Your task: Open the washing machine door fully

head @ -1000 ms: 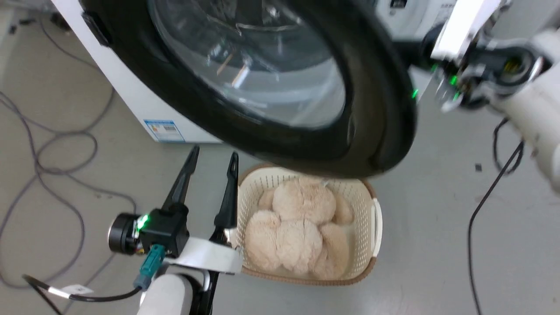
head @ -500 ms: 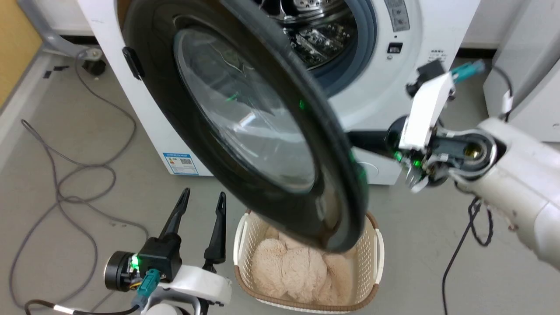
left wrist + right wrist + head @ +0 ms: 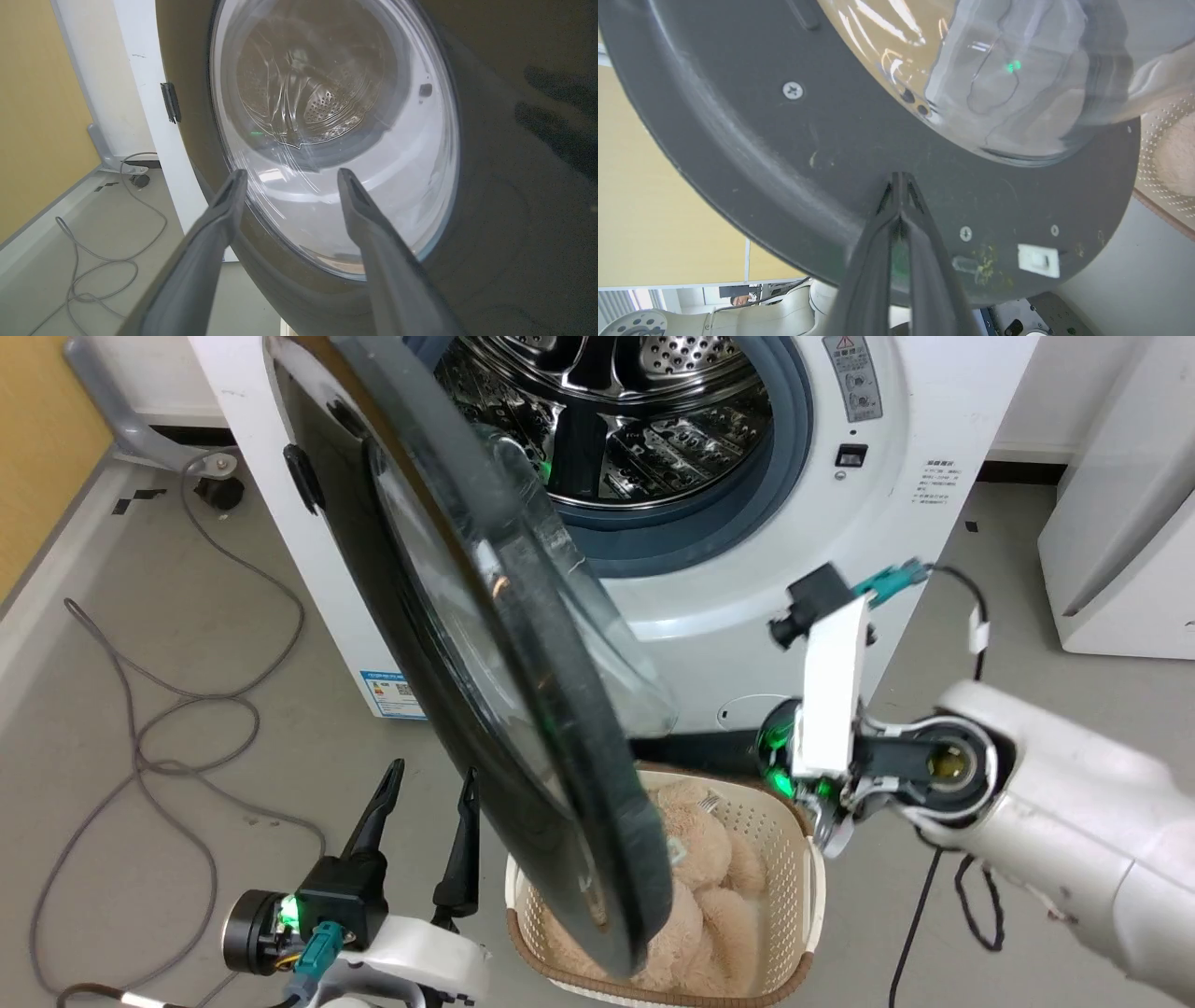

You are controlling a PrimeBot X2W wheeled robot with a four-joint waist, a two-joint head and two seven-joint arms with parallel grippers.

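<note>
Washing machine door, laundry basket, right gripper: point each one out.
washing machine door (image 3: 597, 784), head view, dark outer rim.
laundry basket (image 3: 780, 831), head view, perforated inner wall.
right gripper (image 3: 900, 178), right wrist view, shut fingertips.

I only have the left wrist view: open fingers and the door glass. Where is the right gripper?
Observer: The right gripper is shut, its tips against the dark inner face of the door, beside the glass bowl.
Operator: How far open is the door?
Observer: Partly. In the head view it stands out roughly square to the front of the washer, and the drum is uncovered.
Operator: Anything under it?
Observer: A basket with a plush toy sits on the floor beneath the door's lower edge.
</note>
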